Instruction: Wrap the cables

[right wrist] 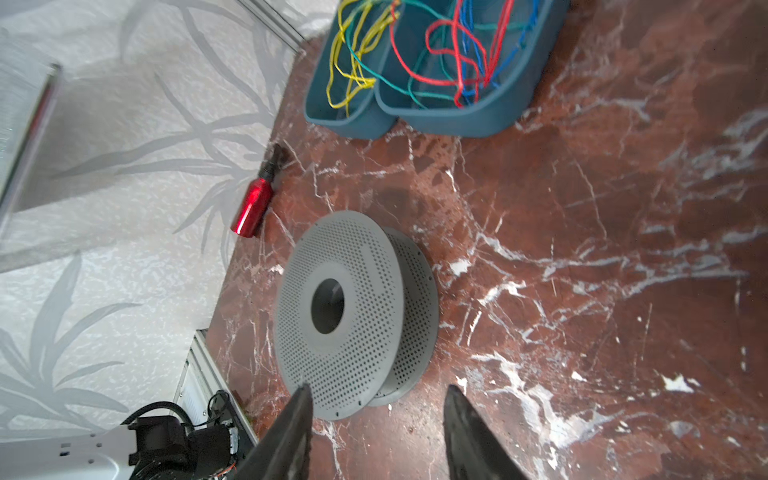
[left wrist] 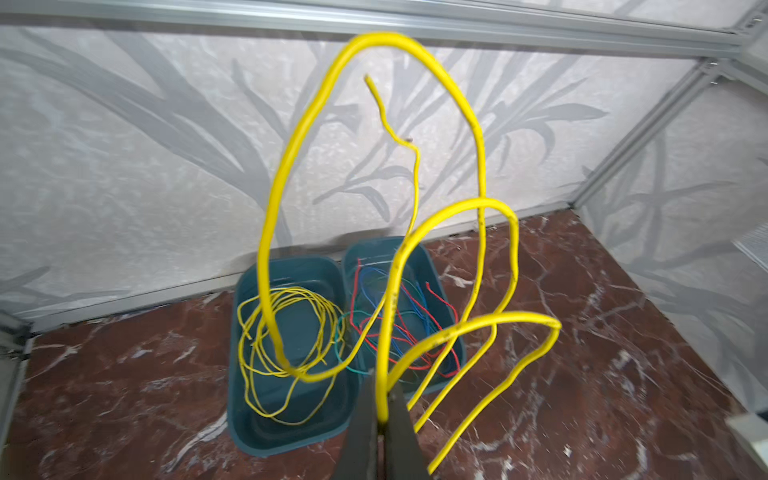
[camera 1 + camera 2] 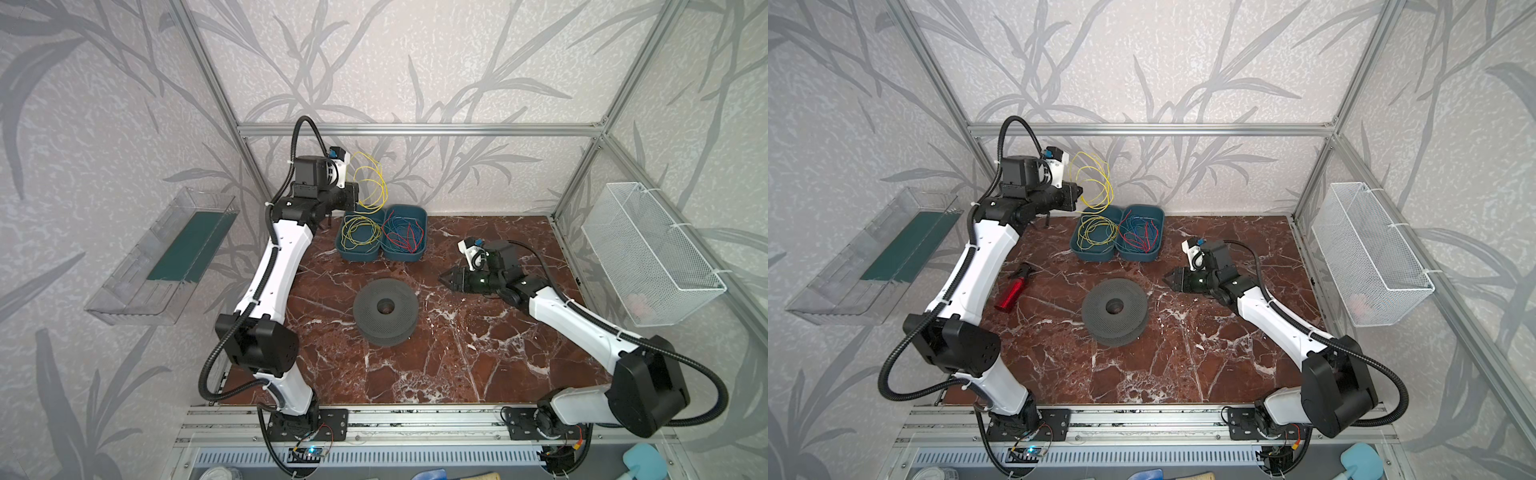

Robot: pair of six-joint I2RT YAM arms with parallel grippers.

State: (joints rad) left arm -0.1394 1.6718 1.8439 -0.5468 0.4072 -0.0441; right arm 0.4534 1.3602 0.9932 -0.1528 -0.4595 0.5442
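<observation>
My left gripper [image 3: 356, 199] [image 3: 1079, 195] [image 2: 382, 415] is shut on a thin yellow cable [image 3: 382, 185] [image 2: 374, 37], raised at the back left. The cable springs up in wide loops above the bins. More yellow cables [image 3: 360, 232] [image 3: 1096, 232] [image 1: 349, 62] lie coiled in the left teal bin [image 3: 345, 249]. A grey perforated spool [image 3: 370, 307] [image 3: 1096, 309] [image 1: 353, 266] lies flat mid-table. To its right, a little apart, my right gripper [image 3: 444, 279] [image 3: 1167, 276] [image 1: 379, 388] stands open and empty, pointing at the spool.
The right teal bin [image 3: 424, 216] holds red, blue and green wires. A red bottle [image 3: 1011, 293] [image 1: 253, 203] lies left of the spool, beside my left arm. A white mesh basket [image 3: 648, 253] hangs on the right wall, a clear tray [image 3: 162, 253] on the left.
</observation>
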